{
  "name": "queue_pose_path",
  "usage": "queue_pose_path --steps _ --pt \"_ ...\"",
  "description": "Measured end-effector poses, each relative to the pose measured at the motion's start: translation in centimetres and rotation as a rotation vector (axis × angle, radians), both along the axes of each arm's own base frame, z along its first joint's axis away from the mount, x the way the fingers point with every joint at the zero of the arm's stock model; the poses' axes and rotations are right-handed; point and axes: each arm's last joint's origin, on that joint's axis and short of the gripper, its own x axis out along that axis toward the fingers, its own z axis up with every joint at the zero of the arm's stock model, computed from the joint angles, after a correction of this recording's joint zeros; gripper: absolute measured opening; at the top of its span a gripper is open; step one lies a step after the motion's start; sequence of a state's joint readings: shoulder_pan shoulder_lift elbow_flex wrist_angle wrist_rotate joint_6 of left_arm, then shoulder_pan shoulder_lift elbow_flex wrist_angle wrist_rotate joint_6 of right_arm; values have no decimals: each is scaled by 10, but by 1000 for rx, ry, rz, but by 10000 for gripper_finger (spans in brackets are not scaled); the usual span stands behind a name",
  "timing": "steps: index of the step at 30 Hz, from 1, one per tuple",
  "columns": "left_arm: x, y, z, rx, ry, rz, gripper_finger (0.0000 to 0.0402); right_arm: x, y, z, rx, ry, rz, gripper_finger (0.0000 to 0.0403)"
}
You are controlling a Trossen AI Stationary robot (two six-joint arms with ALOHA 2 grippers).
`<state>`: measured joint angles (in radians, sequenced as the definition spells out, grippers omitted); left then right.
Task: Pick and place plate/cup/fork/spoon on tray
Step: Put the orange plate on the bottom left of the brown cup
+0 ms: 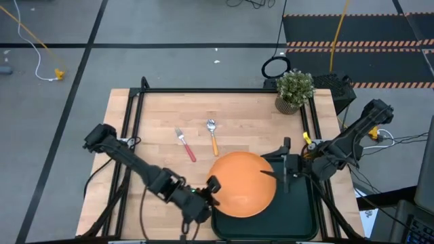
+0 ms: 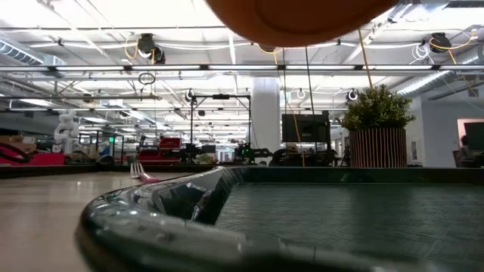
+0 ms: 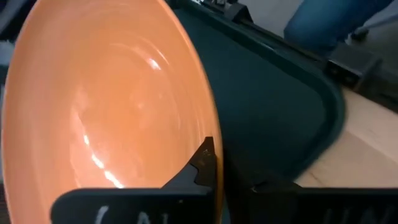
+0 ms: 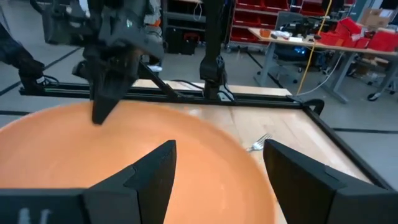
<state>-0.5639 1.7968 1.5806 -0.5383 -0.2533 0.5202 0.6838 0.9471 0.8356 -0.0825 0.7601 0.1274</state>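
Observation:
The orange plate [image 1: 243, 184] is lifted, tilted over the left part of the dark tray [image 1: 298, 215]; the low view shows its underside [image 2: 295, 19] above the tray [image 2: 318, 211]. My left gripper [image 1: 211, 186] is shut on the plate's left rim. My right gripper [image 1: 283, 168] is open, its fingers [image 4: 152, 174] over the plate's right part [image 4: 124, 143]; I cannot tell whether they touch it. The fork [image 1: 184, 145] and the spoon [image 1: 213, 135] lie flat on the table beyond the plate. The cup is out of view. My left gripper [image 3: 227, 177] pinches the plate's rim [image 3: 212, 134] on its left side. One finger [image 3: 202, 160] is on the plate's upper face and the other [image 3: 264, 186] is under it. The fingers come from the table's left, slanting. The plate is lifted clear and tilted above the tray.
A potted plant [image 1: 293, 90] stands at the table's far right corner. A black frame rail [image 1: 224, 90] runs along the far edge. The tray's right half [image 3: 273, 93] is bare. Bare wood lies at the table's left.

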Motion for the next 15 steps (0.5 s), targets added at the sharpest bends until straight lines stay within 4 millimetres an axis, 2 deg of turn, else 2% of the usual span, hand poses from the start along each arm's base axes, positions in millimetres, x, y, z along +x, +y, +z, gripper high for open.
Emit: queue_pose_path --steps 9,15 --pt "48 8 -45 4 -26 -126 6 -11 -11 12 -82 -46 -38 235" --pt "75 7 -72 -76 -90 -222 16 -18 -18 19 -134 -71 -80 235"
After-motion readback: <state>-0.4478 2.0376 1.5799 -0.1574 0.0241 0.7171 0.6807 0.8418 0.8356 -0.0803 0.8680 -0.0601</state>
